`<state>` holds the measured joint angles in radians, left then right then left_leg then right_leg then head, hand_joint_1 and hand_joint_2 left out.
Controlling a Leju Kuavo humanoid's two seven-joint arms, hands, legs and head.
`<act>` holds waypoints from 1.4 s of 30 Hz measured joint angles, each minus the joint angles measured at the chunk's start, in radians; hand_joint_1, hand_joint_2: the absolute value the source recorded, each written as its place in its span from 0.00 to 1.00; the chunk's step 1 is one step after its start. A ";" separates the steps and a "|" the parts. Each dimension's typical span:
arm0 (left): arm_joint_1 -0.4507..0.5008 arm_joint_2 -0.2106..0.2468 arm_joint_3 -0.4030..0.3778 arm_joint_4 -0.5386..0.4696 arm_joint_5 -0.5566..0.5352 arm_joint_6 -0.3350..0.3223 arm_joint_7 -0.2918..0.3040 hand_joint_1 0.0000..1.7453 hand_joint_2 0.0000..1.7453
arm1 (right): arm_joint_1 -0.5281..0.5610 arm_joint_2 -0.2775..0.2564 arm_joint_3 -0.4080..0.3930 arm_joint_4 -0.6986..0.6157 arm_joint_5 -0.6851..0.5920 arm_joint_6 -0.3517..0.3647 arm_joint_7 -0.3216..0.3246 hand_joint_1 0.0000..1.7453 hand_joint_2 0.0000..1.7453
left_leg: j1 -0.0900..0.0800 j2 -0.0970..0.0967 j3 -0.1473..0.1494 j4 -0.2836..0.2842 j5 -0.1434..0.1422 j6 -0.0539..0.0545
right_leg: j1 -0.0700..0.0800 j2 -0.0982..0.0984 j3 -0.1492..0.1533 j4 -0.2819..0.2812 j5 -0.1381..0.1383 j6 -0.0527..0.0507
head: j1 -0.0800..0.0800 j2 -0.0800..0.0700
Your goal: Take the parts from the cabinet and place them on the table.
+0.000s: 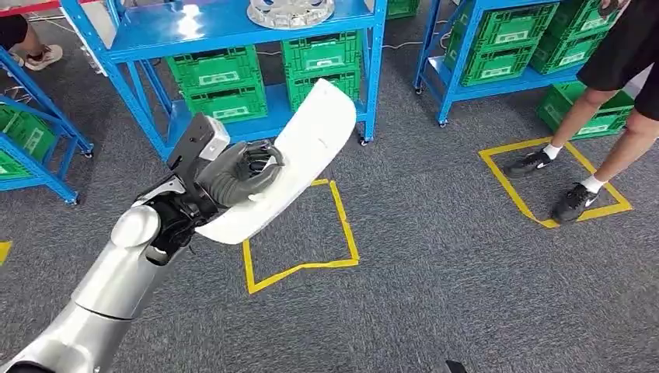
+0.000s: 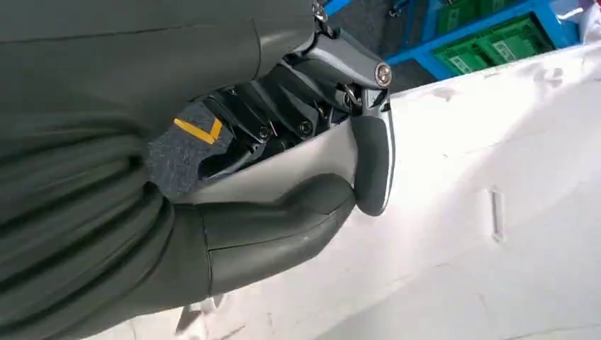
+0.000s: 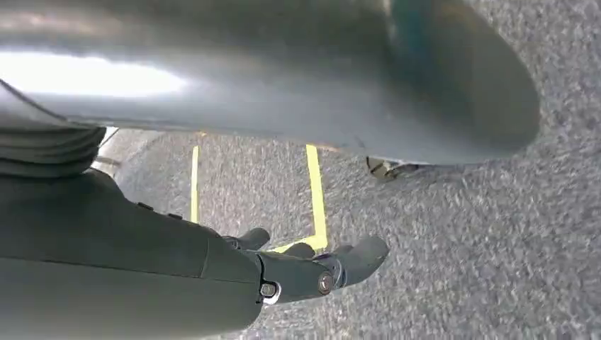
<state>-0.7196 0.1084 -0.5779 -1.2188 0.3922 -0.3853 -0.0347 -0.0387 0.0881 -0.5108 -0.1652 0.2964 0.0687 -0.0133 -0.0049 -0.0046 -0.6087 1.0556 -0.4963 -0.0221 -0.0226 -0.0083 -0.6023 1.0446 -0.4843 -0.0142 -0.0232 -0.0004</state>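
A large white curved panel [image 1: 307,148] hangs in the air in front of the blue cabinet [image 1: 233,27]. My left hand [image 1: 245,175] grips it near its lower end, fingers wrapped over one edge. In the left wrist view the thumb [image 2: 372,166] presses on the white panel [image 2: 482,212] while the darker fingers clasp it from the other side. My right hand [image 3: 305,265] hangs over the grey carpet, its fingers stretched out with nothing in them. A round silver part [image 1: 290,11] lies on the cabinet's upper shelf.
Green crates [image 1: 217,81] fill the cabinet's lower shelf. A second blue rack [image 1: 497,47] with more crates stands at the right. A person [image 1: 598,109] stands in a yellow taped square [image 1: 556,183]. Another taped square [image 1: 299,233] marks the carpet below the panel.
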 joint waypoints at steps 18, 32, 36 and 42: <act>-0.009 -0.002 0.000 0.008 0.001 -0.006 -0.010 1.00 1.00 | 0.001 -0.001 0.000 0.000 0.005 0.004 -0.015 0.00 0.00 | 0.002 -0.004 0.038 -0.040 0.016 0.051 | -0.002 -0.001 -0.102 0.191 -0.093 0.045 | -0.002 0.000; -0.002 0.006 0.003 -0.014 0.004 0.000 -0.009 1.00 1.00 | 0.003 0.000 0.000 0.000 0.010 0.012 -0.014 0.00 0.00 | -0.004 -0.024 -0.052 0.071 -0.026 -0.006 | -0.001 0.008 0.015 -0.016 0.004 -0.009 | -0.015 0.000; 0.009 0.008 0.004 -0.014 0.006 0.000 -0.006 1.00 1.00 | 0.007 0.000 0.000 0.000 0.012 0.012 -0.014 0.00 0.00 | 0.012 -0.002 -0.135 0.271 -0.096 -0.025 | -0.002 -0.035 0.010 -0.014 0.005 -0.009 | -0.015 0.000; 0.005 0.013 0.013 -0.020 0.008 0.000 -0.007 1.00 1.00 | 0.004 0.000 0.000 0.000 0.018 0.011 -0.014 0.00 0.00 | 0.003 0.045 0.031 -0.034 0.017 -0.002 | 0.003 -0.081 0.012 -0.013 0.006 0.017 | -0.013 0.000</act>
<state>-0.7145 0.1217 -0.5653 -1.2387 0.3998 -0.3849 -0.0416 -0.0350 0.0877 -0.5108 -0.1652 0.3143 0.0801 -0.0271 -0.0016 0.0405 -0.5774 1.0217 -0.4793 -0.0237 -0.0200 -0.0893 -0.5899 1.0319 -0.4779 0.0026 -0.0366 -0.0004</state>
